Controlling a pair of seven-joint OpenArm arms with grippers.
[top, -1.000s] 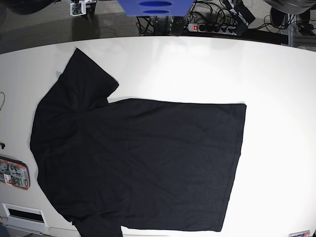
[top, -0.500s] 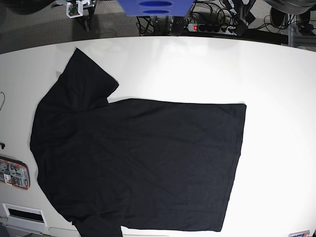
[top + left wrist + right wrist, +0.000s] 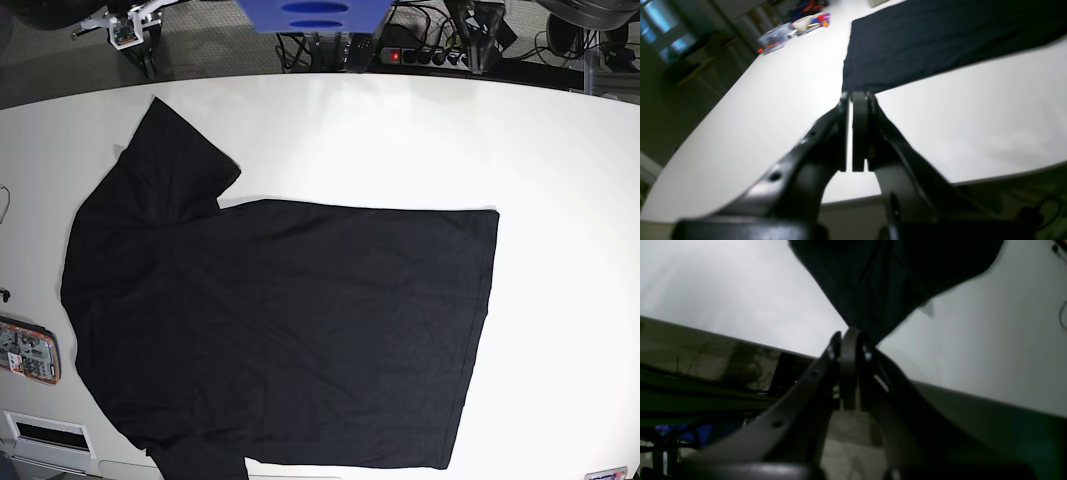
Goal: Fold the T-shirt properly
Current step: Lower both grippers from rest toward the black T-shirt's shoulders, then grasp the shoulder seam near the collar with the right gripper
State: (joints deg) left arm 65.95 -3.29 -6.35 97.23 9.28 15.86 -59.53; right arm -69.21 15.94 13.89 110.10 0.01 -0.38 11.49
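Plain black cloth T-shirt [image 3: 280,340] flat, unmoved; white table [image 3: 560,180] bare rightward; left gripper [image 3: 852,100], right gripper [image 3: 848,336] closed, empty, beyond far edge.

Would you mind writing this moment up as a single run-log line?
stage: pre-grasp | T-shirt: spread flat on table, unfolded | left gripper: shut, empty, off the table edge | right gripper: shut, empty

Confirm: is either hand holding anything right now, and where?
Nothing is held. The left hand and right hand are both shut on nothing, off the table edge; the T-shirt lies flat and untouched.
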